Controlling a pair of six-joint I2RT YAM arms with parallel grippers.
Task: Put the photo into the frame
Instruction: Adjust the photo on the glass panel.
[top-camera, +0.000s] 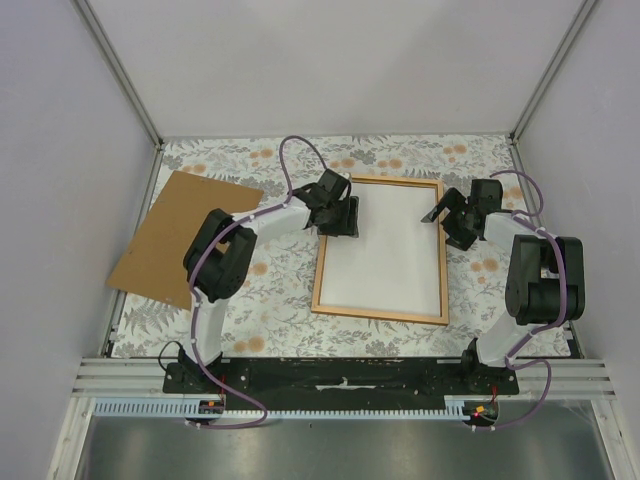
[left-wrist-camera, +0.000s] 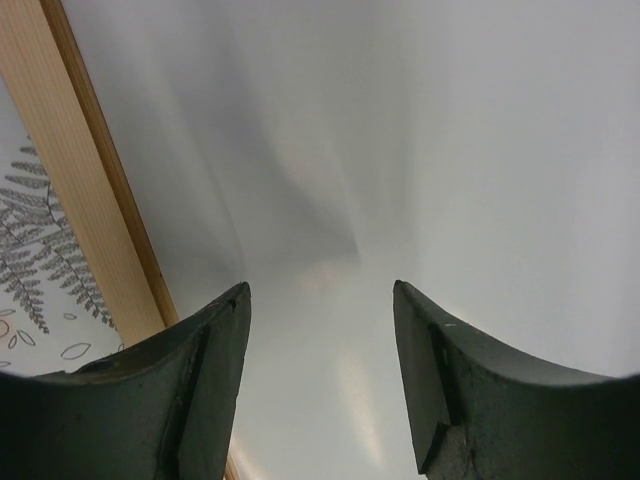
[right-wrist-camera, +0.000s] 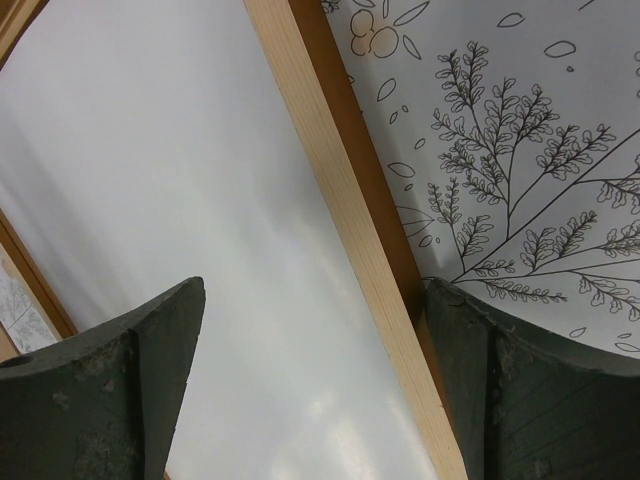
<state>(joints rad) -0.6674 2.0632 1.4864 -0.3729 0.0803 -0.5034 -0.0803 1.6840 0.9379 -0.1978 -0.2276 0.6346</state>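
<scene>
Top external: the photo (top-camera: 383, 245) lies white-back-up inside the frame (top-camera: 378, 315) on the bench (top-camera: 280, 290), my left claw (top-camera: 342, 215) and right claw (top-camera: 440, 215) both open at its far corners, so I judge this the seating step, next pressing edges flat.

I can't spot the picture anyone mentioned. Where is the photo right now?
Seen from above, the photo lies white side up inside the frame, mid-table, between the left gripper and the right gripper.
</scene>
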